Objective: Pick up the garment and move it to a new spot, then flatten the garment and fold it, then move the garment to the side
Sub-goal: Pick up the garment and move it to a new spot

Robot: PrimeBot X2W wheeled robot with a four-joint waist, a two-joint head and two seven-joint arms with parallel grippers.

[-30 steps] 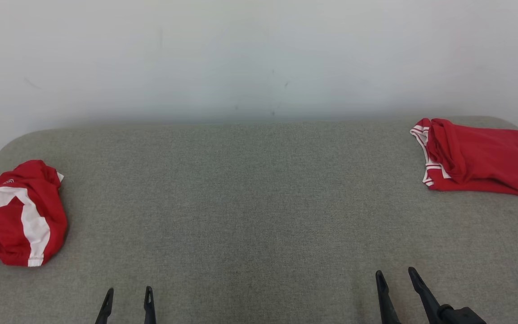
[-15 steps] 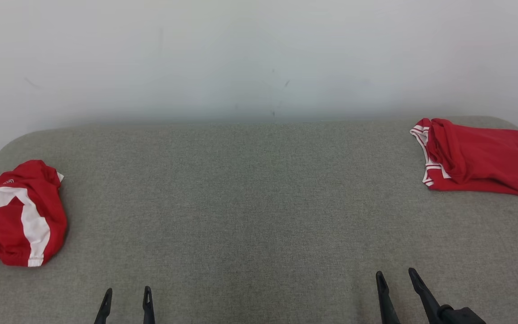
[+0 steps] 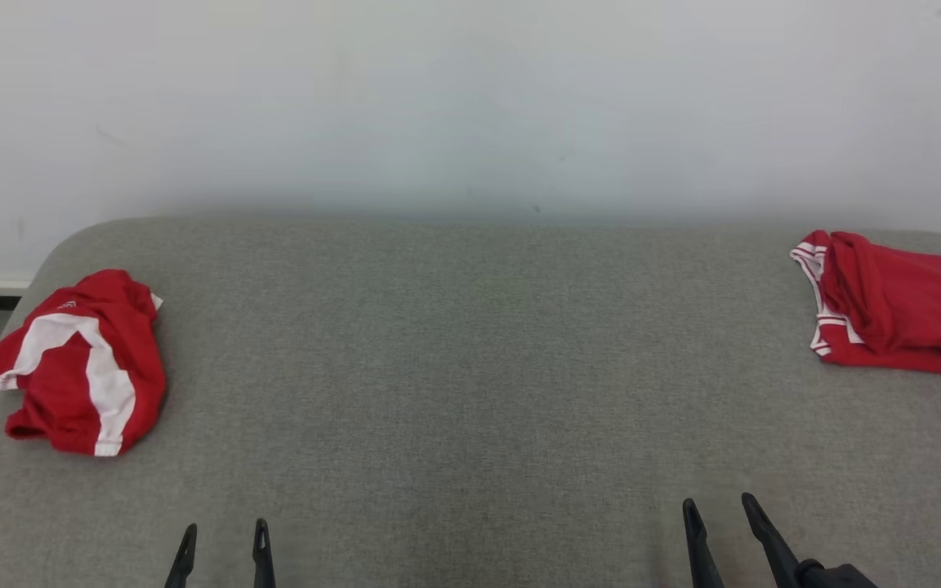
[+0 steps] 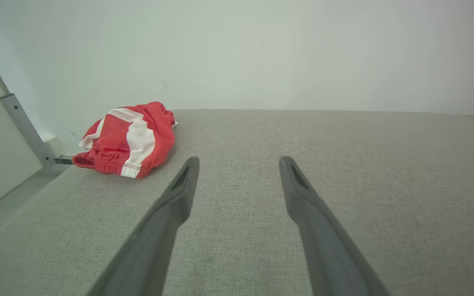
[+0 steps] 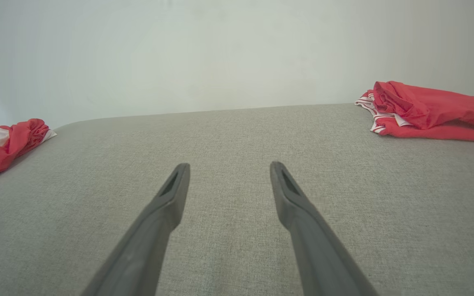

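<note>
At 9 o'clock on the grey padded table (image 3: 470, 367), near its left edge: crumpled red-and-white garment (image 3: 78, 363), judged to be the piece to pick up, being bunched and unfolded. At 3 o'clock, toward the far right corner: folded red garment (image 3: 903, 306), lying flat, apparently not the piece in question.

Low at 7 o'clock in the head view: left gripper (image 3: 224, 524), jaws spread wide, pinching nothing, tips over bare table. Low at 5 o'clock: right gripper (image 3: 718, 499), likewise spread and empty.

Key relation: from the left gripper, crumpled garment off toward 10 o'clock, well apart, with bare table between. From the right gripper, far across the table toward 9 o'clock. Left arm clearly nearer, so probably the arm to reach first. Long axis of the heap roughly 12 to 6 in the head view, with white bands along it and a gathered elastic edge at the near end in the left wrist view.

Hard to make out: number of layers in the heap, and anything tucked underneath. Cut off by the right frame edge: far side of the folded red garment. Also cropped at the bottom edge: bases of both grippers.
</note>
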